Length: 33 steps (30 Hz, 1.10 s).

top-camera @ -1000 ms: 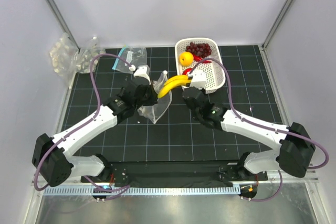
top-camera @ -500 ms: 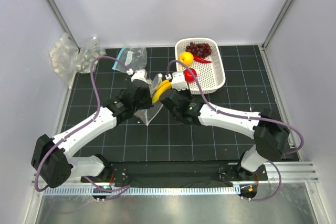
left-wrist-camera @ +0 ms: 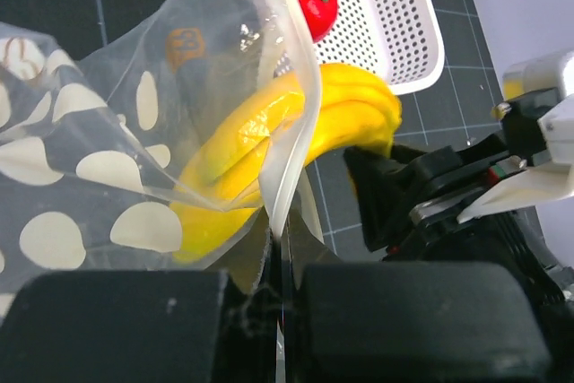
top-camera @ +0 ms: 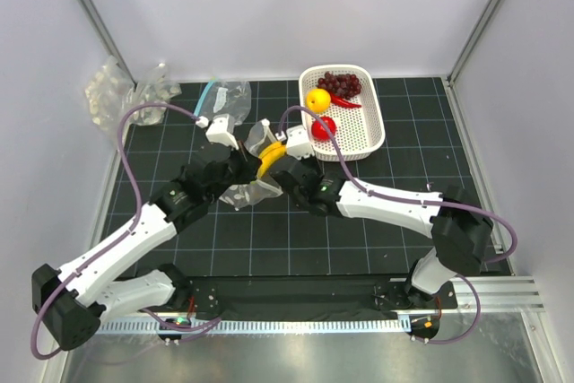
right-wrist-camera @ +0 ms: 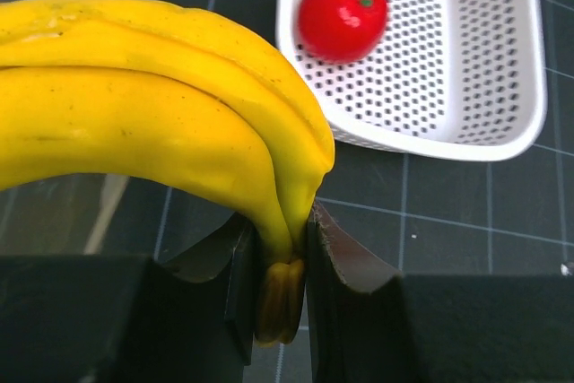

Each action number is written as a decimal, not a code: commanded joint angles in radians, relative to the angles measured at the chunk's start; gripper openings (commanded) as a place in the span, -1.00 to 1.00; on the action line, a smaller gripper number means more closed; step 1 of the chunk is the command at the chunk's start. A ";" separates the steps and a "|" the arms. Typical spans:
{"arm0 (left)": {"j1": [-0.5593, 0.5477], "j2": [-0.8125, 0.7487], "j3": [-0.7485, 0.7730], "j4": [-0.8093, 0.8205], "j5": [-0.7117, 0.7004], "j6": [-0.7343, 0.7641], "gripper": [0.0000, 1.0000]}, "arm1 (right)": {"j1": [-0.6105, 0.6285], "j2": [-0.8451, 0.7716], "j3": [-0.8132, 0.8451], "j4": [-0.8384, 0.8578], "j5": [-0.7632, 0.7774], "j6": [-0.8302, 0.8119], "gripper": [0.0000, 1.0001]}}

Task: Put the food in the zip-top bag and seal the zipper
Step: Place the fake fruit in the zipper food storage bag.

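left gripper (left-wrist-camera: 280,280): I read it as clenched on the bag (left-wrist-camera: 134,132), bottom centre of its own view, with the film pinned between the pads.
right gripper (right-wrist-camera: 280,275): clamped on the stem of the banana (right-wrist-camera: 152,105), lower centre of its view.
banana: centre of the top view, between the two wrists. The far end is past the bag's mouth and behind the film. The stem end is outside.
bag: crumpled, just left of centre in the top view, with the mouth open toward the right gripper.
zipper (left-wrist-camera: 309,87): not pressed together. The pale strip crosses the banana in the left wrist view.
basket (top-camera: 377,136): upper right of centre in the top view, apart from the bag.
in basket: red fruit (top-camera: 324,128) at the near end, yellow fruit (top-camera: 317,100) and chili (top-camera: 345,103) mid, grapes (top-camera: 341,84) at the far end.
gripper-to-gripper contact: I can't tell. They sit very close.
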 commanded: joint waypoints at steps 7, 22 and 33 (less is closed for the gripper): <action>-0.007 0.145 0.041 0.106 0.163 0.043 -0.99 | 0.017 -0.099 -0.045 0.134 -0.274 -0.081 -0.91; -0.076 0.235 0.089 0.091 0.108 0.133 -1.00 | 0.074 0.014 0.067 0.040 -0.277 -0.128 -0.74; -0.056 0.234 0.098 0.051 0.085 0.089 -0.99 | 0.074 -0.047 0.007 0.103 -0.265 -0.127 0.03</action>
